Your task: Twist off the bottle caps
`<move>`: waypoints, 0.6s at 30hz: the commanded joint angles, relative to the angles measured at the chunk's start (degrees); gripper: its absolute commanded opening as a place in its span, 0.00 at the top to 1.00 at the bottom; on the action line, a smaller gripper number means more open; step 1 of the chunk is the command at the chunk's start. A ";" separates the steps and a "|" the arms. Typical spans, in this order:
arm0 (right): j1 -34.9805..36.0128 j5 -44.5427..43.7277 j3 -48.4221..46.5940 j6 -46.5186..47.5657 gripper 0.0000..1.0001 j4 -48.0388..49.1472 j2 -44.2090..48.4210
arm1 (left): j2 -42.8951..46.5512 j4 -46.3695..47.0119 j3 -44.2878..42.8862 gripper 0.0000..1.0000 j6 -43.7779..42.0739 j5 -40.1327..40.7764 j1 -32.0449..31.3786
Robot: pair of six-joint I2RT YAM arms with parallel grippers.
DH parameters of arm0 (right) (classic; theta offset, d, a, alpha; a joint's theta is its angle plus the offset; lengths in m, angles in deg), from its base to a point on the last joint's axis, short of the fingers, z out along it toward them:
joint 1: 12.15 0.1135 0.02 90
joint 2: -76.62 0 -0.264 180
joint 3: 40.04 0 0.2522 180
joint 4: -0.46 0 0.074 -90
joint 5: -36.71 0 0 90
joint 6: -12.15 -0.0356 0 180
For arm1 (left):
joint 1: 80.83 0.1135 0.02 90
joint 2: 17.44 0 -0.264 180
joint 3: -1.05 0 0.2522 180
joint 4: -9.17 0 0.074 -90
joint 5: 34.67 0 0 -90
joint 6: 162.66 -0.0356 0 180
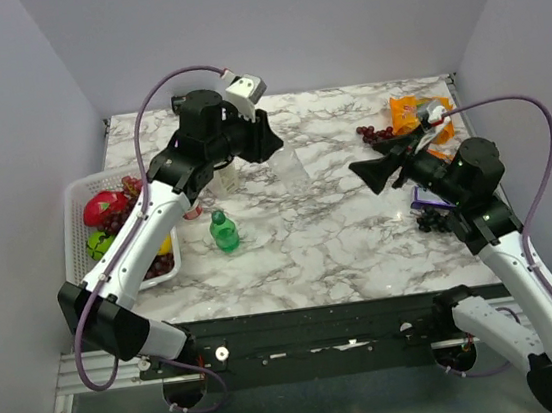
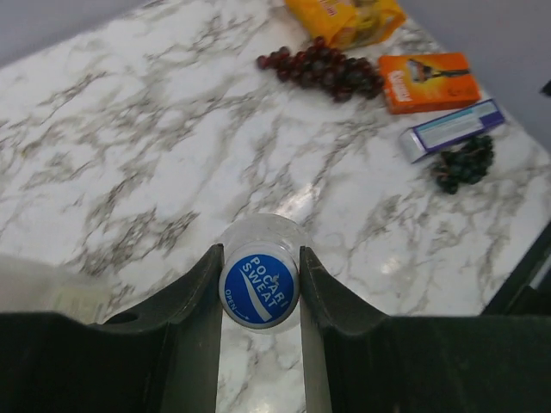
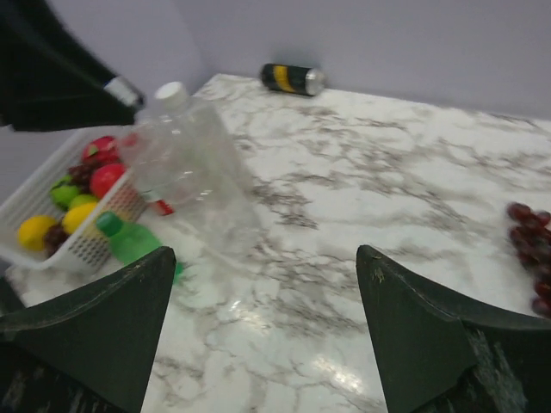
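We logged left tool (image 2: 260, 258) clamped on blue cap (image 2: 258, 291) of big bottle (image 2: 263, 225), rear-centre of desk (image 1: 341, 244). Right tool (image 3: 265, 254) wide open, empty, well apart. We judged unscrewing in hand; next move needed twist, with right tool bracing bottle.

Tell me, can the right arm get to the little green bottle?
Probably yes. The right gripper is open, and bare marble lies between it and the green bottle. The clear bottle in the left gripper sits close to that path, though.
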 commanded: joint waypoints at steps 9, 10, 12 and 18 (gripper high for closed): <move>18.95 4.24 -10.11 14.80 0.06 -17.35 -6.98 | -3.08 2.57 8.05 1.00 1.53 -20.71 -1.42; 21.05 0.39 -10.29 15.94 0.06 -17.89 -7.87 | -3.16 2.84 8.39 1.00 2.40 -21.95 -1.50; 23.00 -3.24 -11.08 17.87 0.06 -19.03 -10.32 | -3.69 3.10 8.40 1.00 2.76 -23.27 -1.94; 30.73 -14.23 -10.12 19.11 0.06 -17.81 -14.90 | -4.75 3.72 8.40 1.00 3.64 -26.70 -2.91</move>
